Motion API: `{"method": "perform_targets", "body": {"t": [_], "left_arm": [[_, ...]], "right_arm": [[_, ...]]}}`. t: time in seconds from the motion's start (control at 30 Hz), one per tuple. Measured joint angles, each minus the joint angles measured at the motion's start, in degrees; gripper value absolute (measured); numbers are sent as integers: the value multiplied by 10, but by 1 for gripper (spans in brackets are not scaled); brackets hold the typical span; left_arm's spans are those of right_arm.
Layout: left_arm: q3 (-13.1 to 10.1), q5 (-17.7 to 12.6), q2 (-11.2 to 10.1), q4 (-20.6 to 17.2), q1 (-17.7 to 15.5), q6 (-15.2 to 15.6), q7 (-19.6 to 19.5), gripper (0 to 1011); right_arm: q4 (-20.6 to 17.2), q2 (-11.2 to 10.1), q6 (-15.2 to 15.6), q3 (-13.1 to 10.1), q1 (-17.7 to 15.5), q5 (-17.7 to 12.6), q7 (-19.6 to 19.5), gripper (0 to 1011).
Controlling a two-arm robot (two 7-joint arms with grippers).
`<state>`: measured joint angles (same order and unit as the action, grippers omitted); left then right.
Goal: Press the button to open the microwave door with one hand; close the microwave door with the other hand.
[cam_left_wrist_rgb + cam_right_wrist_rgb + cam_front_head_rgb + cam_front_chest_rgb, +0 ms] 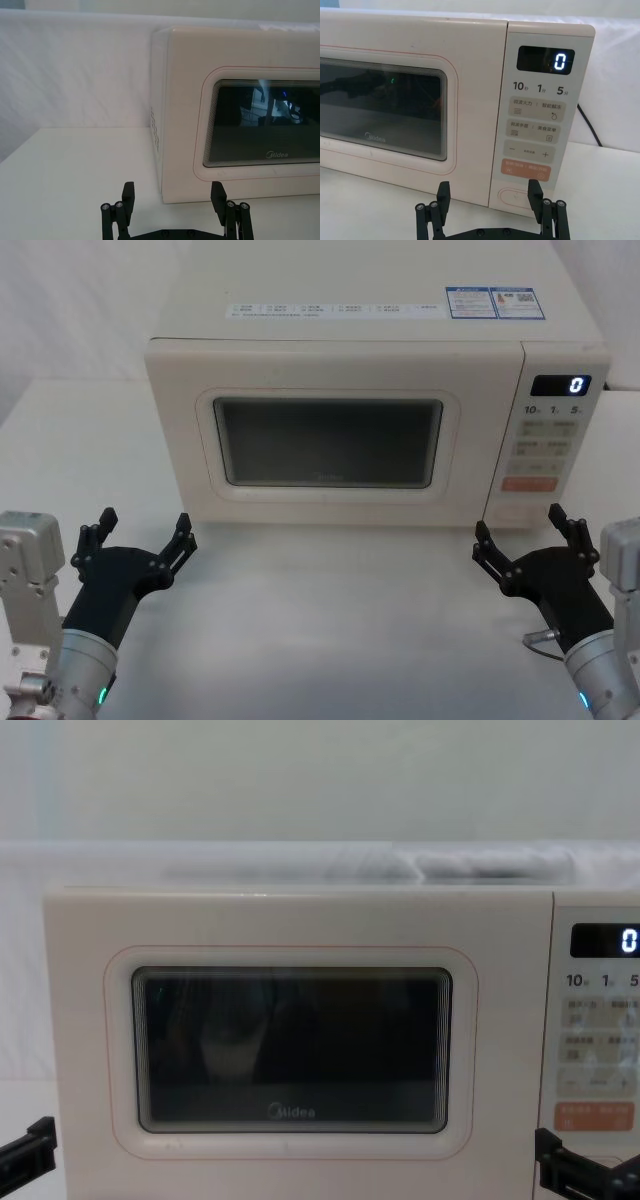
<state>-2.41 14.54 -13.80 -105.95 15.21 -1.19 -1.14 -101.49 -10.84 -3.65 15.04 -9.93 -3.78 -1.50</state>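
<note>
You are at the first step: the microwave door (pixel 330 435) is shut and flush, and nothing has touched it. Your right tool (pixel 530 540) hovers over the bench (pixel 330 630) with its fingers spread apart, just in front of the control panel (pixel 540 115). The button (pixel 516 196) sits at the bottom of that panel, under the orange key (pixel 527 170). Next, ease one fingertip forward onto it. Your left tool (pixel 140 540) waits spread open near the door's left corner, ready to close it.

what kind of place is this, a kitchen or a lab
Probably a lab test bench, not a kitchen: a lone microwave on a white table against a plain white backdrop, both grippers open before it.
</note>
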Motion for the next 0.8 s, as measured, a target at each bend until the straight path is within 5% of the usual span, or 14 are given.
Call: {"method": "perform_targets", "body": {"t": [0.8], "left_arm": [[0, 0, 0, 0, 0, 0, 0, 1001]], "right_arm": [[0, 0, 0, 0, 0, 0, 0, 996]]}}
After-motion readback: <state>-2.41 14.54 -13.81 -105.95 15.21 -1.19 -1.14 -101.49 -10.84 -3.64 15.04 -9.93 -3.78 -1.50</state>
